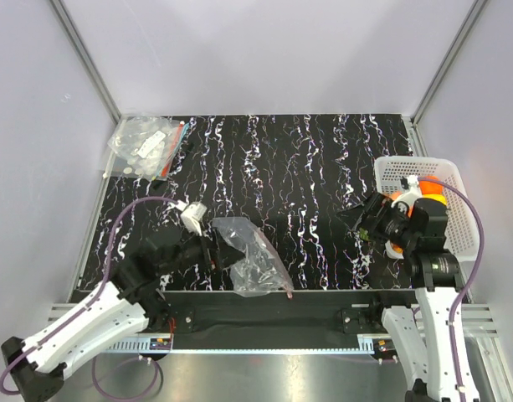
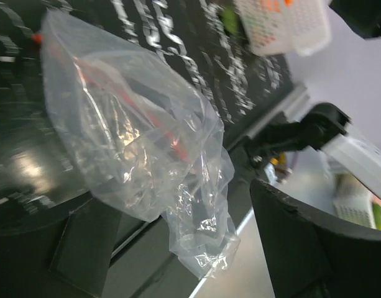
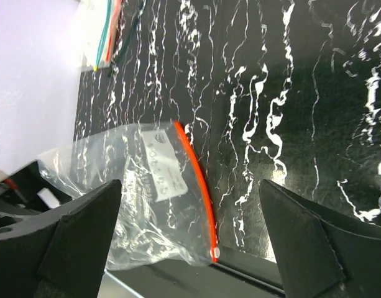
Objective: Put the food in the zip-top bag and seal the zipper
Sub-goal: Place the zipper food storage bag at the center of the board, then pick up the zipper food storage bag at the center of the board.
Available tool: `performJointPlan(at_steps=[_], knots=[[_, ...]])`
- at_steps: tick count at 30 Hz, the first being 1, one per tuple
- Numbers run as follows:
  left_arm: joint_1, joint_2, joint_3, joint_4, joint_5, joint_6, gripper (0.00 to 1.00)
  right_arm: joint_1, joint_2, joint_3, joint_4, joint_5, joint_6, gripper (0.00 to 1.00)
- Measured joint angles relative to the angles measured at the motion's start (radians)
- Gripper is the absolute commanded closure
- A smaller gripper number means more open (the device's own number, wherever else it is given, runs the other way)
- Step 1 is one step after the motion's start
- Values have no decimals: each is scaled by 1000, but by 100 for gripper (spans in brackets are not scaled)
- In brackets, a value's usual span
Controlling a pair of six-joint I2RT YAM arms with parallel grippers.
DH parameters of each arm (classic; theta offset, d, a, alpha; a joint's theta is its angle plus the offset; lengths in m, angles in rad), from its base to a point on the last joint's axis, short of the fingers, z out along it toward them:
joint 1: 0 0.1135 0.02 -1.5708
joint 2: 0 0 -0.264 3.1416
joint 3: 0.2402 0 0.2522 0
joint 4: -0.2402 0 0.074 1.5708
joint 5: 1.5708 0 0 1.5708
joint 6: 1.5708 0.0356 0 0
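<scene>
Black marbled tabletop, white mesh basket at right, spare clear bags far-left corner

Glossy, crinkled clear-plastic zip-top bag

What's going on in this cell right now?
Bagging job, nothing loaded yet. The zip-top bag is crumpled and looks empty, in the air above the table's near edge, right at the left end effector, whose jaws stand open. The right end effector is open and empty, beside the white basket where the orange food sits.
</scene>
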Motion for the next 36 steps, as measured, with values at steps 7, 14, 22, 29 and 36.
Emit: performJointPlan(at_steps=[7, 14, 22, 29, 36], knots=[[2, -14, 206, -333, -261, 26, 1, 1, 138, -63, 71, -102, -10, 4], [2, -16, 412, -625, -560, 56, 1, 75, 237, -86, 130, -118, -13, 5], [2, 179, 365, -536, -542, 135, 1, 311, 444, -74, 241, -11, 4, 11], [2, 313, 205, -404, -449, 149, 9, 440, 578, -69, 326, 47, 32, 18], [2, 338, 97, -267, -397, 130, 35, 543, 689, -104, 457, 74, 94, 18]])
